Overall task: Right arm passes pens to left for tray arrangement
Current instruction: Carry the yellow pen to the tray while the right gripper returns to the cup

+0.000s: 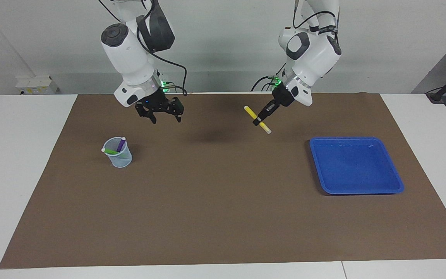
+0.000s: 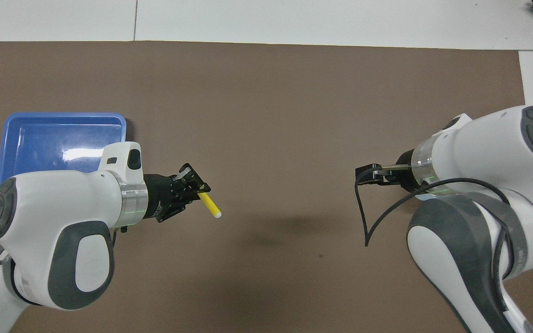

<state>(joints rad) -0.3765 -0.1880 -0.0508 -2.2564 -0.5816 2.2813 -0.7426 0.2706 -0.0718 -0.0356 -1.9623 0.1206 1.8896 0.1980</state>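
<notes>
My left gripper (image 1: 260, 117) is shut on the yellow pen (image 1: 265, 126), which hangs tilted over the brown mat between the table's middle and the blue tray (image 1: 354, 166). In the overhead view the left gripper (image 2: 195, 188) holds the yellow pen (image 2: 211, 206) just off the tray (image 2: 53, 138). My right gripper (image 1: 165, 117) hangs open with nothing in it over the mat close to the translucent cup (image 1: 118, 155). The green pen (image 1: 110, 151) and the purple pen (image 1: 120, 145) stand in that cup. From overhead the right gripper (image 2: 367, 175) shows edge-on and the cup is hidden.
A brown mat (image 1: 215, 201) covers most of the white table. The tray holds nothing. A black cable (image 2: 363, 217) loops down from the right wrist.
</notes>
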